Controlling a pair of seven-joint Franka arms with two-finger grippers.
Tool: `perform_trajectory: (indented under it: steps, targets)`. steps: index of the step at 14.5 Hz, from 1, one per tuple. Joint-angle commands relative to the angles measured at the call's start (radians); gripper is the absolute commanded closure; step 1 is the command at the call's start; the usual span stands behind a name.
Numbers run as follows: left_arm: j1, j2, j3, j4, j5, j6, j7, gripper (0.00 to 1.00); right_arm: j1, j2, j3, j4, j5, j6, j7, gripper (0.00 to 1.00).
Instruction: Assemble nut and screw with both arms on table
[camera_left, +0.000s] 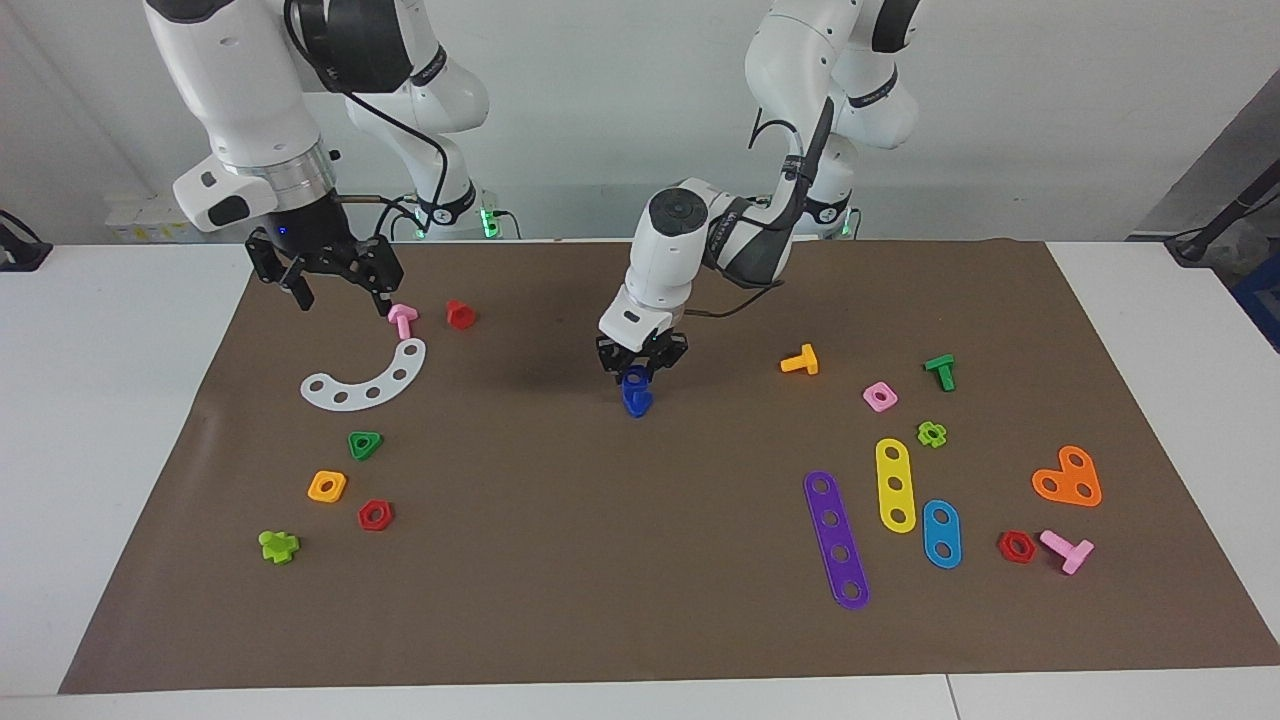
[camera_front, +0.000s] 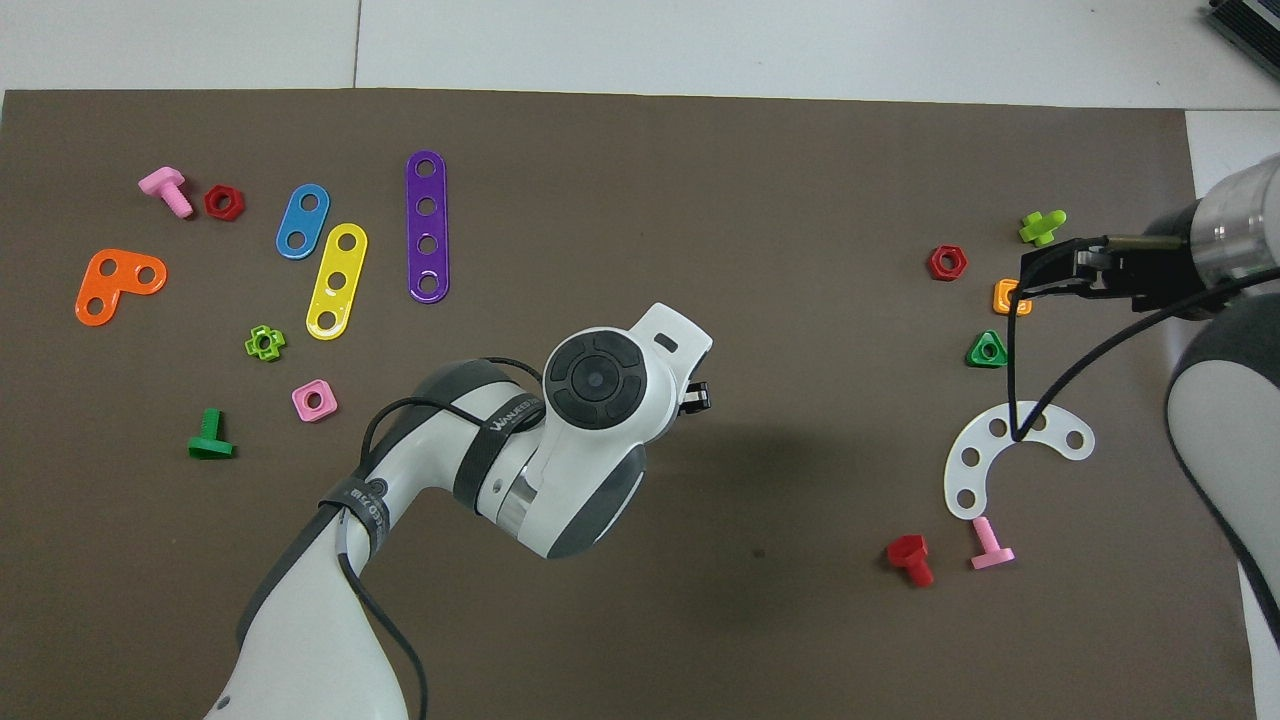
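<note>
My left gripper (camera_left: 638, 366) is low over the middle of the brown mat (camera_left: 600, 560), shut on the dark-blue nut (camera_left: 636, 377). The nut sits on top of the dark-blue screw (camera_left: 637, 403), which stands on the mat right under it. In the overhead view the left arm's wrist (camera_front: 598, 378) hides both blue parts, and only a fingertip (camera_front: 698, 398) shows. My right gripper (camera_left: 340, 298) is open and empty, raised over the mat's edge at the right arm's end, near the orange square nut. It also shows in the overhead view (camera_front: 1050, 275).
At the right arm's end lie a red bolt (camera_left: 460, 314), a white curved strip (camera_left: 368, 382), a green triangular nut (camera_left: 365, 445), an orange square nut (camera_left: 327, 486) and a red hex nut (camera_left: 375, 515). At the left arm's end lie an orange bolt (camera_left: 800, 360), a pink nut (camera_left: 880, 397) and coloured strips (camera_left: 836, 538).
</note>
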Motion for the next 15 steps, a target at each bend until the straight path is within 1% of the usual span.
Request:
perform_trajectory:
  steps: [1,6,10,13,15]
  targets:
    - [0.001,0.017,0.011,0.011,0.011,-0.002,-0.003,1.00,-0.013,-0.005,0.006,-0.004,0.012,-0.015,-0.040,0.00]
    - [0.000,0.028,0.009,0.092,0.008,-0.087,-0.004,1.00,-0.013,-0.015,0.006,-0.019,0.012,-0.014,-0.038,0.00]
    - [0.004,0.031,0.011,0.074,0.013,-0.068,-0.004,1.00,-0.010,-0.018,0.006,-0.027,0.012,-0.014,-0.031,0.00]
    - [0.003,0.028,0.011,0.002,0.014,0.017,-0.006,1.00,-0.010,-0.022,0.006,-0.039,0.012,-0.011,-0.032,0.00]
    - [0.001,0.030,0.011,-0.007,0.014,0.026,-0.006,1.00,-0.010,-0.022,0.006,-0.041,0.012,-0.006,-0.031,0.00]
